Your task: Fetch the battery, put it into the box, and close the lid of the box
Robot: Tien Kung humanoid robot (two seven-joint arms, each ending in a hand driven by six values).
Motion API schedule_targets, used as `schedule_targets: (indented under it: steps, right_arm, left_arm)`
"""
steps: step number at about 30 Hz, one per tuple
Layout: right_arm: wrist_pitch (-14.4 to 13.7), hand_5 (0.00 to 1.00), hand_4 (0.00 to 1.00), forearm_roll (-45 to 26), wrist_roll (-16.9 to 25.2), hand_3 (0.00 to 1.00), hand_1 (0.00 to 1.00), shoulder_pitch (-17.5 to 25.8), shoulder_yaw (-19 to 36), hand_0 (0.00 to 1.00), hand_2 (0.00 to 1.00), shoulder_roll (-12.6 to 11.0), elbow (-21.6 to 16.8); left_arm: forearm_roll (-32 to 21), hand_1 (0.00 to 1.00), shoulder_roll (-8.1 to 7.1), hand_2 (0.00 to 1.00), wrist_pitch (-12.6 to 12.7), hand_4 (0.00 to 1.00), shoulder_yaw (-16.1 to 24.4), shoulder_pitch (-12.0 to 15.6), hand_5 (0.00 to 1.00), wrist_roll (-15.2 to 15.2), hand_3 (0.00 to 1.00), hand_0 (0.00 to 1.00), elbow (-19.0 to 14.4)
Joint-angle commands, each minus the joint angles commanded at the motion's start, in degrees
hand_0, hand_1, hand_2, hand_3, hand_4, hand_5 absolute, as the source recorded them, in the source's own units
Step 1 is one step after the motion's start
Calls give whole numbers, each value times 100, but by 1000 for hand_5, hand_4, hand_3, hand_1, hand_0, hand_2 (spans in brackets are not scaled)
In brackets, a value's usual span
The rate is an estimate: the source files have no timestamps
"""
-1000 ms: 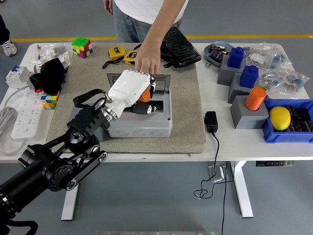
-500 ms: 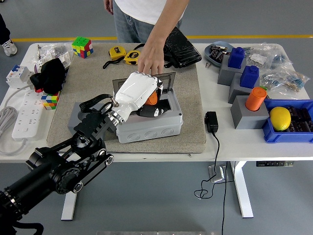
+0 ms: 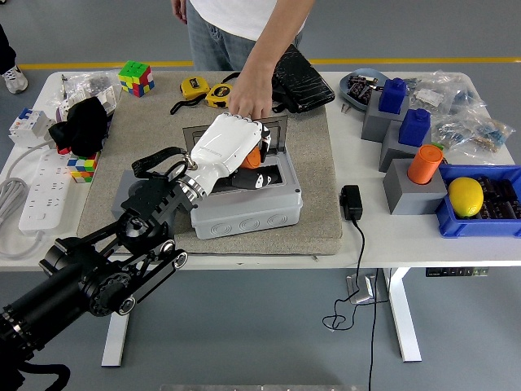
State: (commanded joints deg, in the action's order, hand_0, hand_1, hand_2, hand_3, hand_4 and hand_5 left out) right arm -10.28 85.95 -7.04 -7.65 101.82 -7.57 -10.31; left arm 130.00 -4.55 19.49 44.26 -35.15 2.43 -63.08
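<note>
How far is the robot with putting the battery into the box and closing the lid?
Fetching looks done: the left hand grips an orange battery above the open grey box. Placing is in hand, since the battery is not released. The lid stands open behind, where a person's hand reaches down to it. Releasing and closing remain.
</note>
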Motion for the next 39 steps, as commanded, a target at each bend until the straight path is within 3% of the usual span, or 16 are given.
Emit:
schedule_targets:
  steps: [15,29,30,35,36,39]
  right_arm:
    - [-8,998,998,47,-3,855,847,36,70,844,810,-11,0]
    - [2,998,998,23,-12,855,847,43,38,844,810,-15,0]
    - [3,998,998,25,-14,855,847,47,42,844,810,-16,0]
    - [9,998,998,28,-16,855,847,50,46,844,810,-6,0]
    - [11,998,998,12,-12,854,847,45,29,844,809,-7,0]
    - [10,998,998,-11,-7,854,847,31,9,844,809,-12,0]
  left_arm:
    - [0,68,-82,135,-206,746,-9,117,185,134,130,42,-194]
    - [0,69,-14,136,-62,746,-52,126,183,18,133,44,1]
    - [0,95,-12,151,-54,821,-52,130,239,-11,151,62,14]
    - [0,95,17,151,-15,821,-13,129,239,-115,151,62,71]
    - [0,142,19,176,3,935,-4,129,398,-150,181,97,80]
    - [0,142,19,176,48,935,17,121,398,-240,181,97,94]
